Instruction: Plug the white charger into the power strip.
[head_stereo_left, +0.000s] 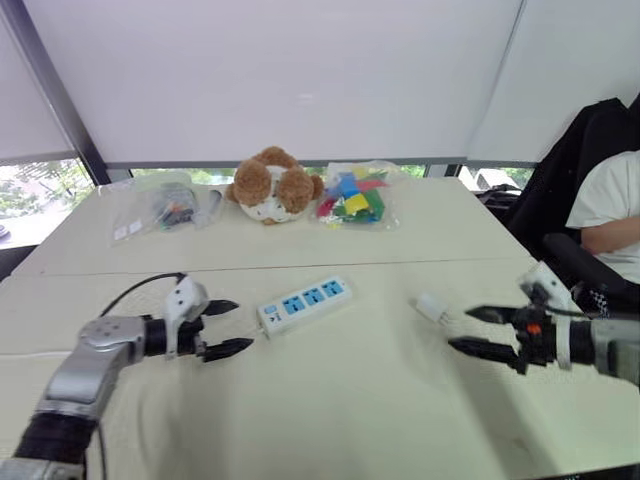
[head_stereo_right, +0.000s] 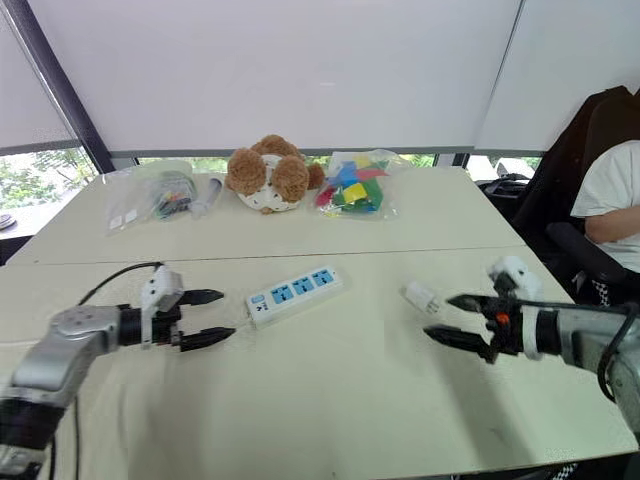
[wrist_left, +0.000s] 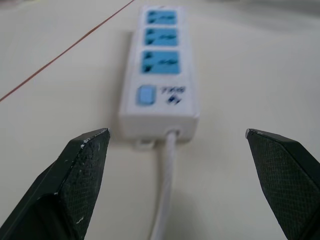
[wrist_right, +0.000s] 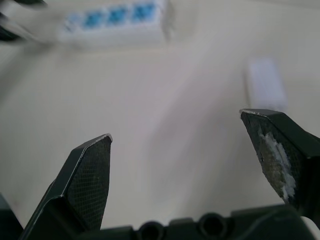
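Left tool (head_stereo_left: 240, 326) and right tool (head_stereo_left: 462, 329) both spread, nothing held; charger (head_stereo_left: 431, 307) loose on worktop (head_stereo_left: 330, 410).
I've got the charger, a small white blocky piece w/ rounded edges, lying just beside the right tool's tips and well apart from the strip (head_stereo_left: 304, 304). Strip is a long white plastic bar w/ 3 blue sockets and a blue switch, lying at an angle mid-worktop. Its round white cord (wrist_left: 167, 190) leaves the end facing the left tool, whose black wedge fingers (wrist_left: 85, 175) have cross-hatched pads. Worktop is matte cream. At the far side are a fuzzy brown-and-white plush (head_stereo_left: 272, 186) and a clear crinkly bag (head_stereo_left: 355, 196) of coloured blocks.
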